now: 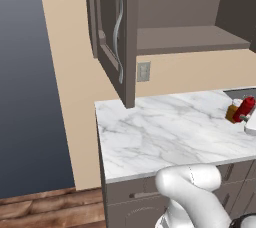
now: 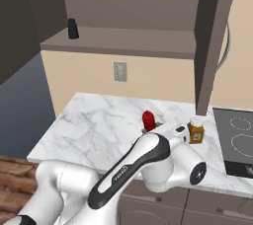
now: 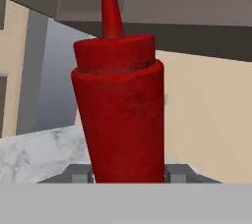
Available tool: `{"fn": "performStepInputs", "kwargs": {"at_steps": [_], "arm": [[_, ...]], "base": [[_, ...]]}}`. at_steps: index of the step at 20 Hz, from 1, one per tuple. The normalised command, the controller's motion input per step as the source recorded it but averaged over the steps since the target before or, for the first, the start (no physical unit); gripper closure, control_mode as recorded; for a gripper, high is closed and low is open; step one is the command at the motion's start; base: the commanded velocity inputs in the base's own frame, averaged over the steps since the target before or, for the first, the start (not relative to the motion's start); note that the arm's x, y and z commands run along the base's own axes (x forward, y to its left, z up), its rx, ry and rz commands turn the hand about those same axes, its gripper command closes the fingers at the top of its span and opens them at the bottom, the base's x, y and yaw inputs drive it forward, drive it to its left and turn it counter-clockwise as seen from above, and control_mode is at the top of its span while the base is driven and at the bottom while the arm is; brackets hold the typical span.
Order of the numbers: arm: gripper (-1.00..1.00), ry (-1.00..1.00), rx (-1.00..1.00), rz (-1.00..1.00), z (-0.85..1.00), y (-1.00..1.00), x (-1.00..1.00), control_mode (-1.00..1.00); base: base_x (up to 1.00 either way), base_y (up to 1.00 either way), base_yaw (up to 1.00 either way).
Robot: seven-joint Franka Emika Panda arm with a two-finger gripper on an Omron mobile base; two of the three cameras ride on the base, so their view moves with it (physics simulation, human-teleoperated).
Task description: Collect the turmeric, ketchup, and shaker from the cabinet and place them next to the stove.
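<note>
The ketchup (image 3: 120, 110), a slim red squeeze bottle with a pointed nozzle, sits between my gripper's (image 3: 129, 174) two fingertips, and the gripper is shut on its lower body. From the left base view the ketchup (image 1: 244, 108) leans slightly, right beside the turmeric (image 1: 233, 111), an amber jar with a pale lid standing on the counter. The turmeric (image 2: 196, 130) stands just left of the stove (image 2: 237, 140), with the ketchup (image 2: 148, 119) further left. A small dark shaker (image 2: 73, 28) stands on the shelf of the cabinet (image 2: 123, 39).
The cabinet door (image 1: 117, 32) hangs open over the left end of the white marble counter (image 1: 160, 132). A wall outlet (image 1: 143, 71) is below the shelf. My own arm (image 2: 148, 165) crosses the counter's front edge.
</note>
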Motion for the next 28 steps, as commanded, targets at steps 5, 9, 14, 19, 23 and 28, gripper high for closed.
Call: {"fn": "performStepInputs", "kwargs": {"at_steps": [5, 9, 14, 19, 23, 28], "arm": [[1.00, 0.00, -0.07, -0.04, -0.50, -0.76, 0.00, -1.00], [1.00, 0.02, -0.03, -0.04, -0.37, -0.65, 0.05, -1.00], [1.00, 0.03, 0.00, -0.01, -0.30, -0.54, 0.20, -1.00], [1.00, 0.02, 0.00, 0.00, -0.20, -0.40, 0.33, -1.00], [1.00, 0.01, 0.00, 0.00, -0.20, -0.34, 0.34, -1.00], [1.00, 0.03, 0.00, 0.00, -0.32, -0.27, 0.29, -1.00]], "base": [[0.00, 0.00, 0.00], [0.00, 0.00, 0.00], [0.00, 0.00, 0.00], [0.00, 0.00, 0.00], [0.00, 0.00, 0.00], [0.00, 0.00, 0.00]]}}
